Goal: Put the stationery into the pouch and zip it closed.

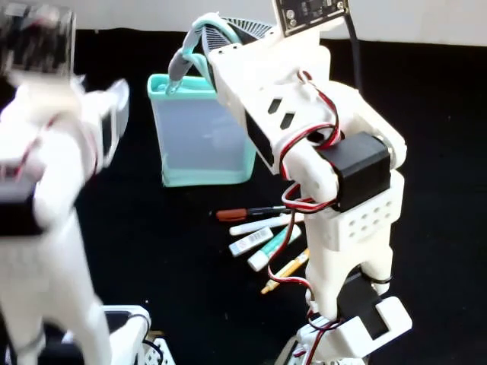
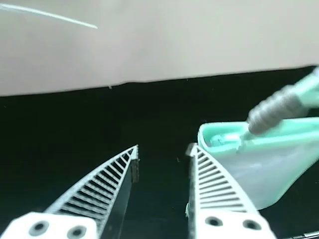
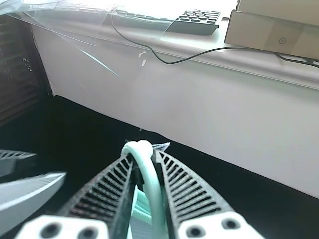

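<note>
Our right gripper (image 3: 144,152) is pinching the pouch (image 1: 202,144) by its loop (image 3: 152,189), left gripper (image 2: 163,152) spread alongside; we are judging the pens (image 1: 262,236) need fetching next.

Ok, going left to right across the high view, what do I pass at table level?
Left arm → pouch → pens. The right arm reaches across above both the pouch and the pens, so it has no clear place in the order.

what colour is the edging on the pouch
Mint green, running round the pale bluish pouch; clearest in the high view.
</note>
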Robot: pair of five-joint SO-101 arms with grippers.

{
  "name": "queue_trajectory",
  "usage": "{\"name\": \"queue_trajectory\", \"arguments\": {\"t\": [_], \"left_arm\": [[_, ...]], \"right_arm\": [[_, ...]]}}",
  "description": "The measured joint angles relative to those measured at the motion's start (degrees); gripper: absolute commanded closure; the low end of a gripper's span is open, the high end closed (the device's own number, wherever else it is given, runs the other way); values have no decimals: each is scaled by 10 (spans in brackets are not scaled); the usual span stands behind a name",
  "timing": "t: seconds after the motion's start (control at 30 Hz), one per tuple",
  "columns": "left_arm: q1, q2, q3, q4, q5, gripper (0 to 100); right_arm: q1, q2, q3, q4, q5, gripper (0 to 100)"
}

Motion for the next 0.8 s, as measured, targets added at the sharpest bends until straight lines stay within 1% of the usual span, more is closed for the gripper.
{"name": "queue_trajectory", "arguments": {"t": [0.23, 0.43, 0.5, 0.8], "left_arm": [[0, 198, -230, 77, 0, 806], [0, 320, -375, 148, 0, 806], [0, 335, -389, 152, 0, 806], [0, 338, -382, 154, 0, 806]], "right_arm": [[0, 0, 11, 0, 0, 989], [-1, 0, 58, 0, 0, 989], [-1, 2, 59, 0, 0, 989], [-1, 2, 62, 0, 0, 989]]}}
